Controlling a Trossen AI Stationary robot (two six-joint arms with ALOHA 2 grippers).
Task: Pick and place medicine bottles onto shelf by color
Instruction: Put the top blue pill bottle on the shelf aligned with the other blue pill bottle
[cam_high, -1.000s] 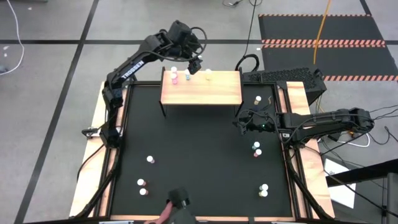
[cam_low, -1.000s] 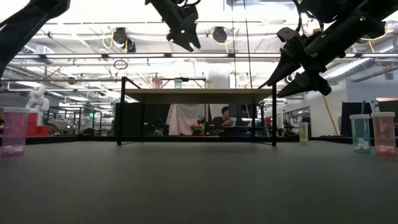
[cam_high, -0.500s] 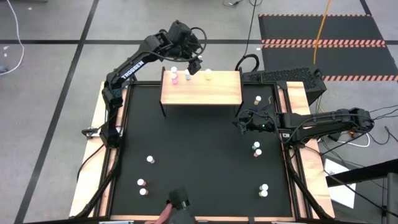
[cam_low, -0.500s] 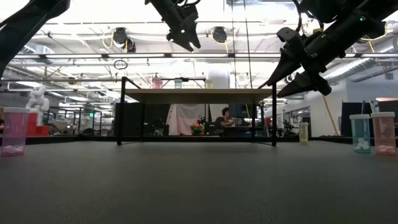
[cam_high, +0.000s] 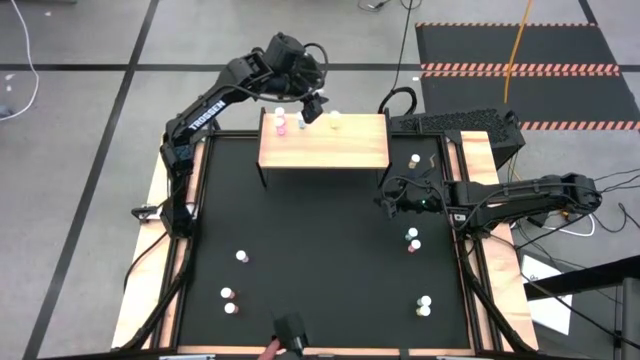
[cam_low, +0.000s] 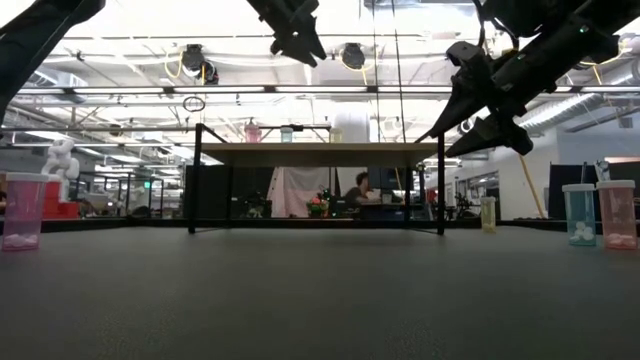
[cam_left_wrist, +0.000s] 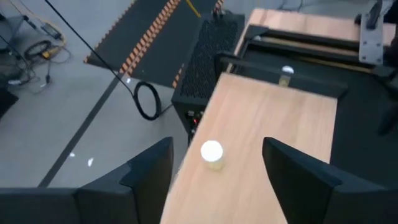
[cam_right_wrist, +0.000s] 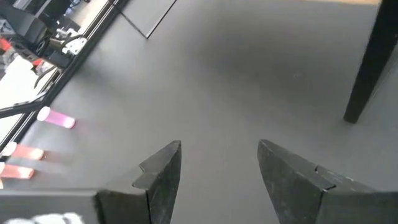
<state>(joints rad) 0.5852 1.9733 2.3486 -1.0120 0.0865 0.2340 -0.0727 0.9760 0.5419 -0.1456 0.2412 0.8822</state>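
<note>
The shelf (cam_high: 323, 142) stands at the far side of the black mat. On its far edge stand a pink bottle (cam_high: 281, 123), a pale blue bottle (cam_high: 302, 122) and a yellow bottle (cam_high: 334, 121). My left gripper (cam_high: 312, 107) hangs open above that edge, between the blue and yellow bottles. In the left wrist view the yellow bottle (cam_left_wrist: 212, 155) shows upright on the board, beyond the open fingers (cam_left_wrist: 149, 177). My right gripper (cam_high: 385, 198) waits open above the mat by the shelf's near right leg, holding nothing (cam_right_wrist: 217, 165). Other bottles (cam_high: 412, 240) stand scattered on the mat.
Loose bottles stand at the right (cam_high: 414, 160), near right (cam_high: 424, 305) and near left (cam_high: 229, 300) of the mat, one alone (cam_high: 241, 257). A dark object (cam_high: 291, 330) with a hand sits at the near edge. The shelf's black leg (cam_right_wrist: 365, 62) is close to my right gripper.
My left gripper has risen above the shelf's far edge and drawn a little toward the table's right. The bottles on the shelf stand as before.
</note>
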